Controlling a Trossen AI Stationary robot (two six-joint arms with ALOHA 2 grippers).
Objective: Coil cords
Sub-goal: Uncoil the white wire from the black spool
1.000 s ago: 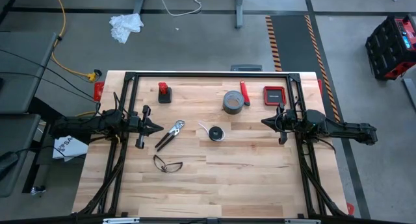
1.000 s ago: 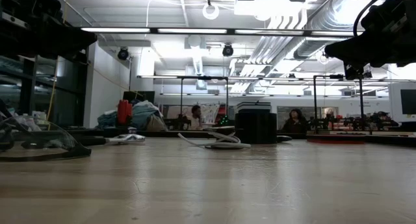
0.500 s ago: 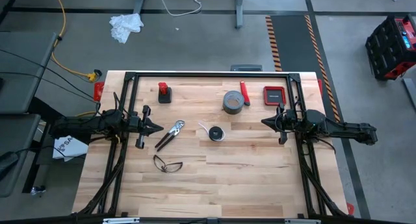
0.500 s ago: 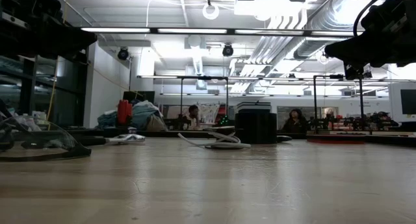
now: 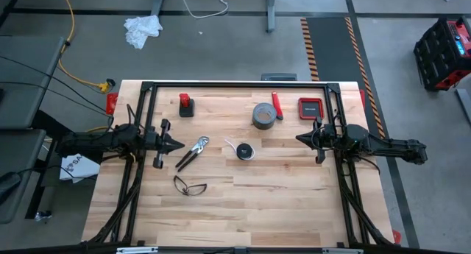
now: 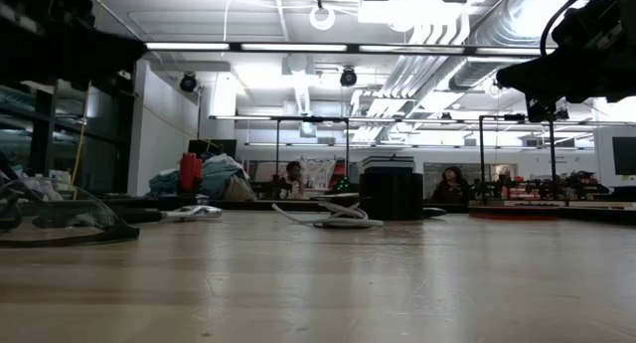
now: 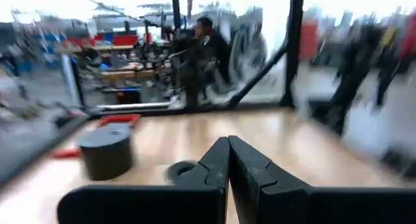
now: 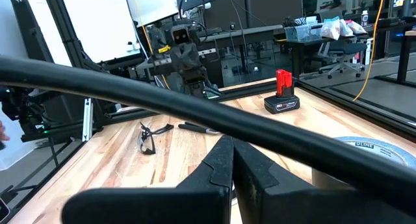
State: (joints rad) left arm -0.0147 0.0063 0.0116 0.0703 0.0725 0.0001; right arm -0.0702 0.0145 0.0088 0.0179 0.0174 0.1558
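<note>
The table [image 5: 280,202] is pale planked wood with a smooth, faintly sheened top. The pliers [image 5: 191,152] are shiny metal with black handles. The tape roll [image 5: 264,115] looks matt grey. The spool [image 5: 244,151] is black plastic with a thin white cord [image 5: 230,144]. Both grippers, left [image 5: 179,145] and right [image 5: 299,138], look matt black.
</note>
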